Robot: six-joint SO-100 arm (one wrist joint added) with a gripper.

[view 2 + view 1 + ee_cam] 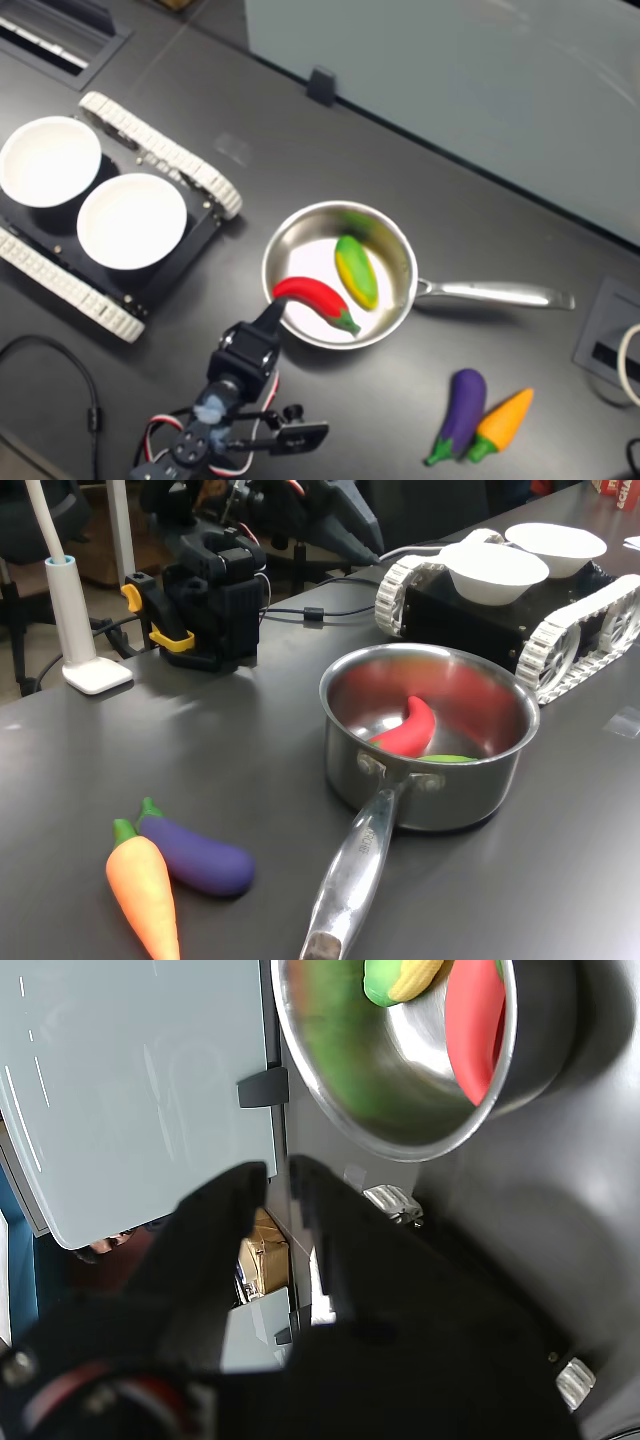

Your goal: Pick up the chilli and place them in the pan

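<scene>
Chilli [313, 301] lies inside the pan [398, 250], w/ a corn toy [356, 272] just beside it (both sit on the pan floor). Fingers [278, 1195] are closing, a narrow gap between the tips, holding nothing, well above the pan rim. In the second exterior view the eggplant [457, 412] & carrot [502, 421] touch on the desk [480, 200], near the pan handle's right end.

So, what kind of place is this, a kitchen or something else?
Probably a robotics lab or workshop, not a kitchen. The pan sits on a dark desk with toy vegetables, beside a small tracked robot vehicle carrying white bowls, and loose cables run across the desk.
</scene>
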